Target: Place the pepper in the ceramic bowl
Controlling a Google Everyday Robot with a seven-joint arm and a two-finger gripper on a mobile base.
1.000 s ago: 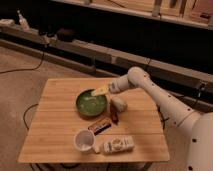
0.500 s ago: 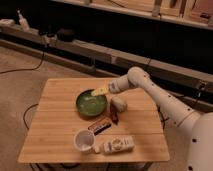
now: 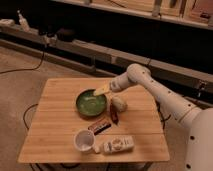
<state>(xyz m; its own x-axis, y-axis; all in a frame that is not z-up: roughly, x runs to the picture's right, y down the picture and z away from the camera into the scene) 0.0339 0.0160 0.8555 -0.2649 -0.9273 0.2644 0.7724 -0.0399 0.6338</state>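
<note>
End effector (image 3: 102, 90) over glossy bowl (image 3: 80, 106), slim pepper (image 3: 114, 118)

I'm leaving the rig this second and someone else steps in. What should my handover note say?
Pincer: at the far rim of the ceramic bowl, above the table.
Pepper: lying on the table outside the bowl, between the beige lump and the packet.
Done: nothing; the bowl holds no pepper.
Left: grasp the pepper, carry it over the bowl, release.

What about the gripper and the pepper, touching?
Apart. The camera view shows the gripper over the ceramic bowl's far rim; the pepper lies on the table, clearly separate.
</note>
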